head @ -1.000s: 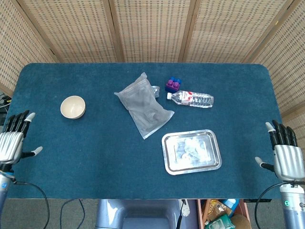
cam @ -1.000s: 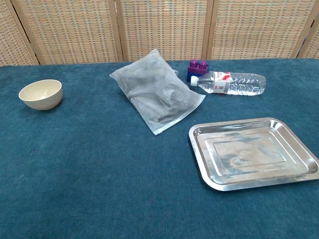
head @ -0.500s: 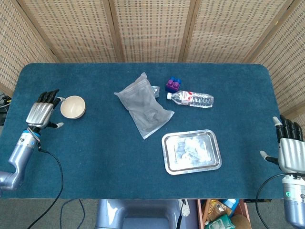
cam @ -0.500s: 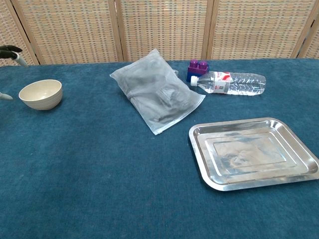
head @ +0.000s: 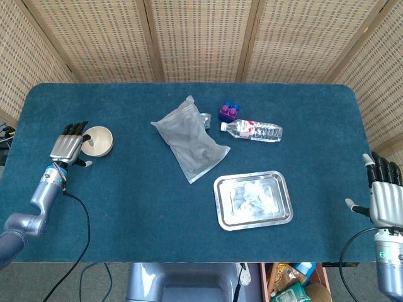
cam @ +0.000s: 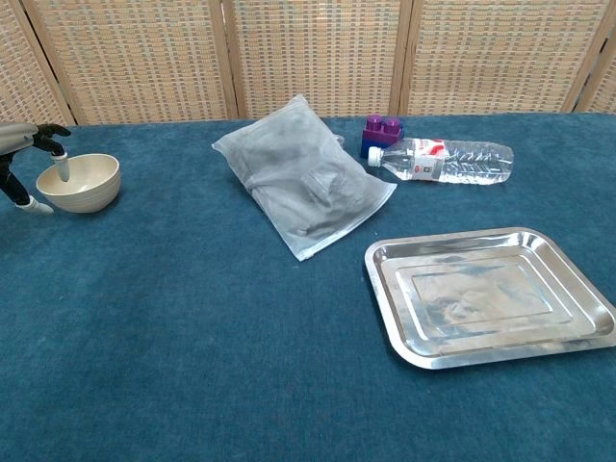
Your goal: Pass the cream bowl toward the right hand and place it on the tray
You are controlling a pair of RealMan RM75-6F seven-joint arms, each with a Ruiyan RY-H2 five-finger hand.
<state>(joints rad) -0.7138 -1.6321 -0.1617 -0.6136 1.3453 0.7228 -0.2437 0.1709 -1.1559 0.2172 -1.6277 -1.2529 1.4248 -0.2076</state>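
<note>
We're reaching our left hand [head: 67, 146] over the bowl [head: 99, 141] at table's [head: 126, 207] 9 o'clock, fingers apart, one dipping inside rim, nothing gripped yet. Right hand [head: 384, 198] w/ fingers spread, empty, at tray's [head: 252, 199] 3 o'clock.

Both hands are silver metal with black fingers tipped pale grey — left hand [head: 67, 148], right hand [head: 384, 199]. Blue-grey rounded forearms follow, each trailing a thin black cable — the right wrist shows a small green light.
</note>
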